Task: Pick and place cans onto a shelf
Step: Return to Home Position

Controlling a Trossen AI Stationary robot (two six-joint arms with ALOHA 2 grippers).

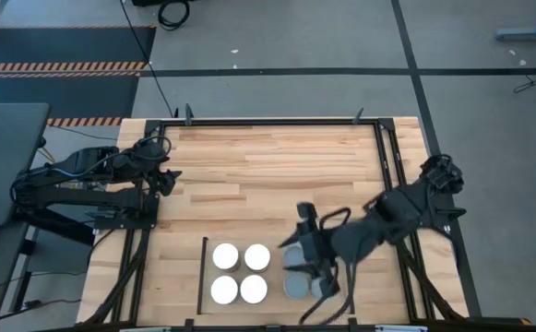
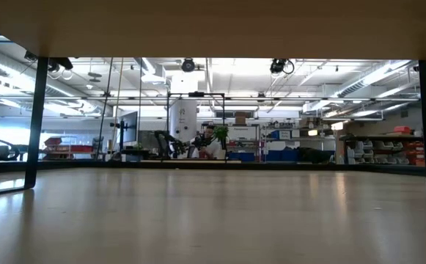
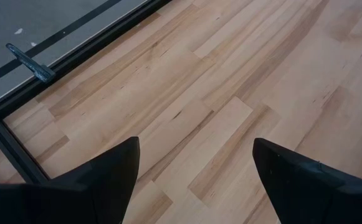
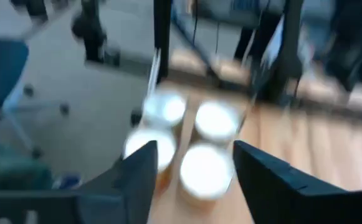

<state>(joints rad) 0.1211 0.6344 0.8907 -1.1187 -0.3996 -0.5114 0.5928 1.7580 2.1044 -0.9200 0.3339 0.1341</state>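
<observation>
— From above?
— Four white-topped cans [image 1: 225, 257] sit in a tight square on the shelf [image 1: 208, 304], with grey-topped cans [image 1: 294, 287] just beside them, partly under the right pincer [image 1: 297, 260]. Packed close to save room, I'd judge.
— Table height?
— Bare surface [image 2: 213, 220] only; no cans show.
— Wrists?
— The left pincer [image 3: 195, 144] is spread wide and empty over the surface, clear of the work. The right is also spread, gripping nothing, facing the white tops.
</observation>
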